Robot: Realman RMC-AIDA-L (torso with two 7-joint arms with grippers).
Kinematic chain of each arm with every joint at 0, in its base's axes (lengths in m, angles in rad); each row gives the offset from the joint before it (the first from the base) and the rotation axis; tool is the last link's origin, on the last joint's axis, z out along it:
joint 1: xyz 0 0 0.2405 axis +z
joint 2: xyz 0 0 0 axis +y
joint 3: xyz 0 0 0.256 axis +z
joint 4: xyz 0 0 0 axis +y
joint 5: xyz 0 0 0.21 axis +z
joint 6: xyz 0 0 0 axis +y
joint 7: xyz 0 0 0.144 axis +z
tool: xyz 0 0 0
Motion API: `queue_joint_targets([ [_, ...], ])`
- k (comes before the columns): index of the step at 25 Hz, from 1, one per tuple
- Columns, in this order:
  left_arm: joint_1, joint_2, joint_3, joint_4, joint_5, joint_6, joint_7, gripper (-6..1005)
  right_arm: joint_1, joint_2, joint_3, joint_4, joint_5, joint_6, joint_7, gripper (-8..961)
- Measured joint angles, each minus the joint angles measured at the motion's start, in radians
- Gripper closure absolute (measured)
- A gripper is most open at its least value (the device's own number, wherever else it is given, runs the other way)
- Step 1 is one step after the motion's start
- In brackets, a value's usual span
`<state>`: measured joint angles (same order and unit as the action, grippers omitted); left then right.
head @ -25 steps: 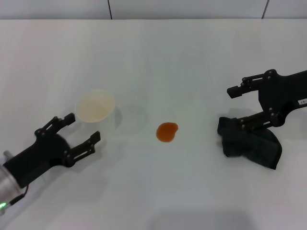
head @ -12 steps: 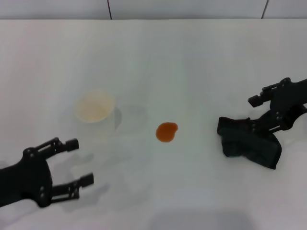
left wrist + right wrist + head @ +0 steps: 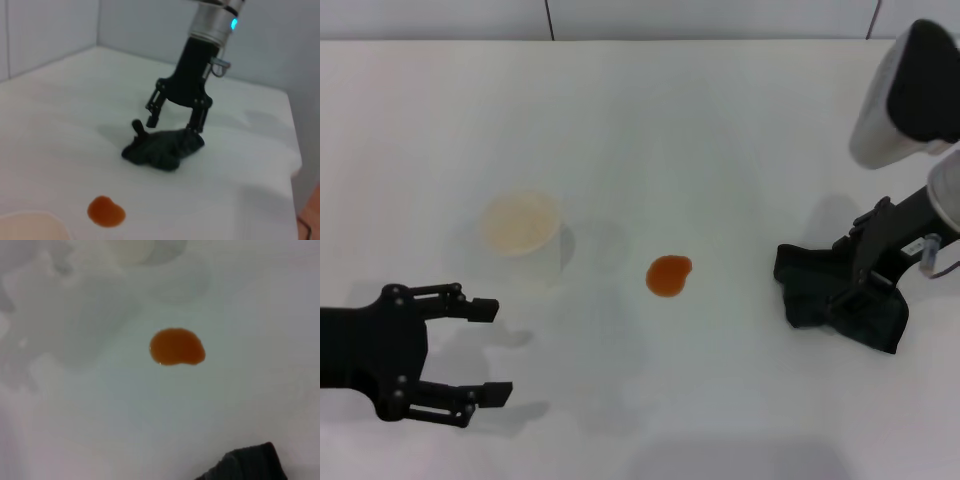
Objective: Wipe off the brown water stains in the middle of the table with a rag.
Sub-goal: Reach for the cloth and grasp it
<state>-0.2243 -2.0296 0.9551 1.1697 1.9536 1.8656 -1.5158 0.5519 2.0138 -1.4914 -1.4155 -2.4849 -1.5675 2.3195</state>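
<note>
The brown water stain (image 3: 669, 275) is a small glossy orange-brown blot in the middle of the white table (image 3: 720, 130); it also shows in the left wrist view (image 3: 106, 211) and the right wrist view (image 3: 177, 347). The dark rag (image 3: 830, 298) lies bunched on the table to the right of the stain. My right gripper (image 3: 842, 280) points down onto the rag, open. In the left wrist view, the right gripper (image 3: 172, 125) straddles the top of the rag (image 3: 162, 148). My left gripper (image 3: 488, 352) is open and empty near the front left, apart from the stain.
A white paper cup (image 3: 520, 226) stands left of the stain, just beyond my left gripper; its rim shows in the left wrist view (image 3: 30, 226). A corner of the rag (image 3: 245, 465) shows in the right wrist view. The table's far edge meets a grey wall.
My left gripper has drawn back from the cup toward the front left. My right arm has swung upright, and its gripper now points down onto the rag. The rag and stain have not moved.
</note>
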Motion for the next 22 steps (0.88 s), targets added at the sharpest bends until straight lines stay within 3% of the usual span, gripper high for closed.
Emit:
queue_joint_targets([
  [5,-0.015,-0.02,0.046,0.15,0.075,0.016,-0.093,106,0.04,0.002,-0.011,0.073,-0.006,0.033,0.004,173],
  [10,-0.046,-0.035,0.071,0.182,0.119,0.01,-0.126,106,0.073,0.002,-0.009,0.144,-0.007,0.064,-0.003,173],
  [15,-0.071,-0.044,0.076,0.178,0.148,0.008,-0.133,106,0.099,0.003,-0.02,0.196,-0.007,0.093,-0.007,265],
  [22,-0.083,-0.046,0.076,0.173,0.15,-0.005,-0.135,106,0.115,0.002,-0.028,0.225,-0.009,0.092,-0.009,542],
])
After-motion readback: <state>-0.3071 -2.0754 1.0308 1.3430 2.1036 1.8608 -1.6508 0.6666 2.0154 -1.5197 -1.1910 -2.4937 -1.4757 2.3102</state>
